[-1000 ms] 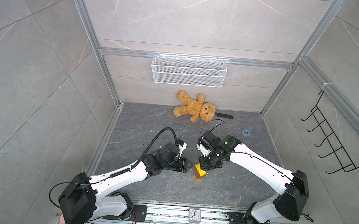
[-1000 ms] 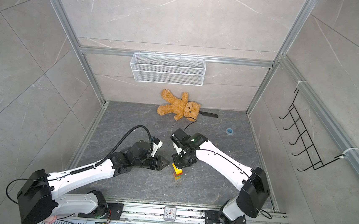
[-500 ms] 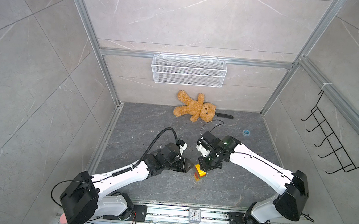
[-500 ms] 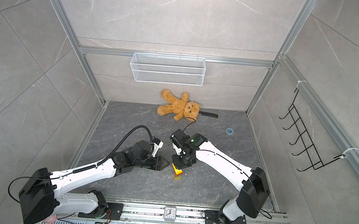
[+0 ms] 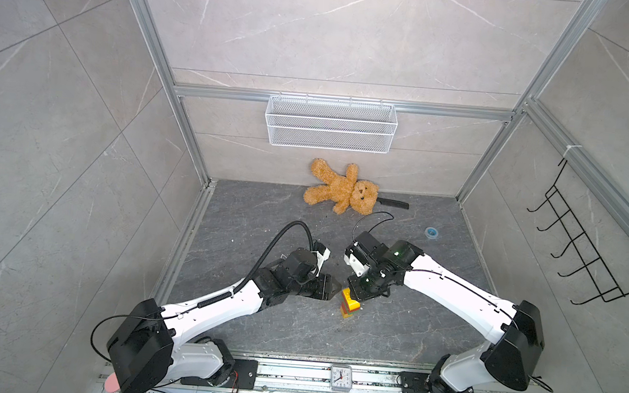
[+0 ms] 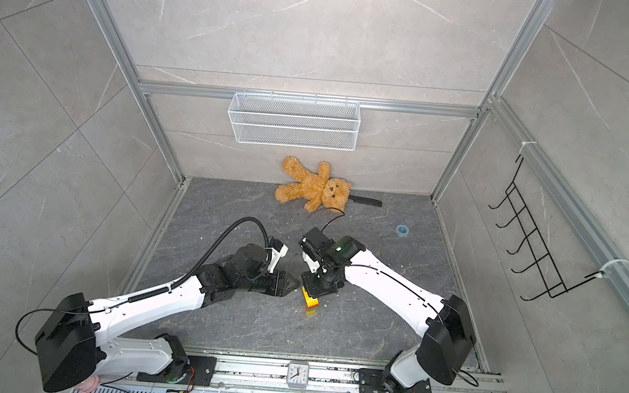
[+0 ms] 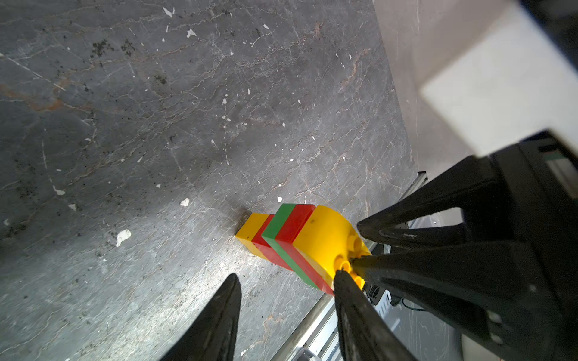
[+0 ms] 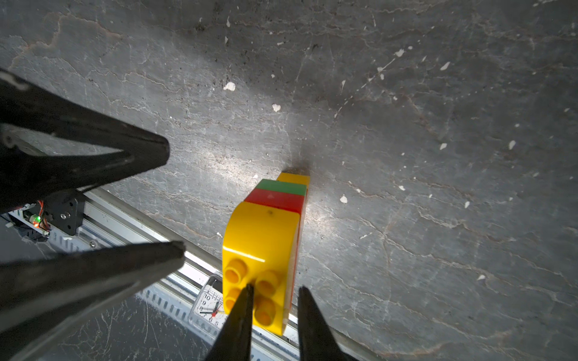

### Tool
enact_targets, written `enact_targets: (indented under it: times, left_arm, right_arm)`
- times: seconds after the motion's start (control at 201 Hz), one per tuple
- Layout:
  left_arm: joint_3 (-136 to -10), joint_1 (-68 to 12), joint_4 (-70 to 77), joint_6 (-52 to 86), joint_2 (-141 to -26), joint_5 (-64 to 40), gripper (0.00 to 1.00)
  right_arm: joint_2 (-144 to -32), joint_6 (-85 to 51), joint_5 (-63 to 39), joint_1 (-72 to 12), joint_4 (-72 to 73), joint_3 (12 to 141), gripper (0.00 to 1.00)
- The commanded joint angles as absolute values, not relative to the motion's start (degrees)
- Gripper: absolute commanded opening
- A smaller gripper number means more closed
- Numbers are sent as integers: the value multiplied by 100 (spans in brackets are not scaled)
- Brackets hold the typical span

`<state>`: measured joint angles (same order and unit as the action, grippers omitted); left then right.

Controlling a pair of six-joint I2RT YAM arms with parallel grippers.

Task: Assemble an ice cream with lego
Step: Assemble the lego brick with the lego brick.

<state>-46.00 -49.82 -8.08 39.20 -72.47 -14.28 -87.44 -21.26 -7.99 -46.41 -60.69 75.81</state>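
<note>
In both top views my right gripper (image 5: 351, 293) covers part of the ice cream (image 5: 350, 306), and the teddy bear (image 5: 344, 192) hides one end of a black thing (image 5: 396, 203).

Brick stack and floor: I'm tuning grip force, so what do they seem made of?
The brick stack looks like hard glossy plastic: bright highlights, moulded studs. The floor looks like matt dark stone or stone-look tile, pale-veined; I cannot tell which.

Fig.: at rear wall you see a teddy bear (image 5: 344, 190) lying on floor, black handle (image 5: 395, 202) by its head; wire basket (image 5: 329, 141) mounted above; blue ring (image 5: 432, 233) on floor nr right wall; hook rack (image 5: 589, 246) on that wall; clock (image 5: 341, 377) on front rail.
</note>
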Motion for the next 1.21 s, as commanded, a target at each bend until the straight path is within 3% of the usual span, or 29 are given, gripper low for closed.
enact_targets:
  times: [0.0,1.205]
  left_arm:
    - [-4857,-5048,-703,3759,-7390,-1601,51]
    - [-5028,-5421,-1019,3763,-7911,-1364,50]
  right_arm:
    - [-8657,-2043,-870,-4587,-5994,7395,26]
    - [-8594,-2108,-1423,-4253,-5426,6204,13]
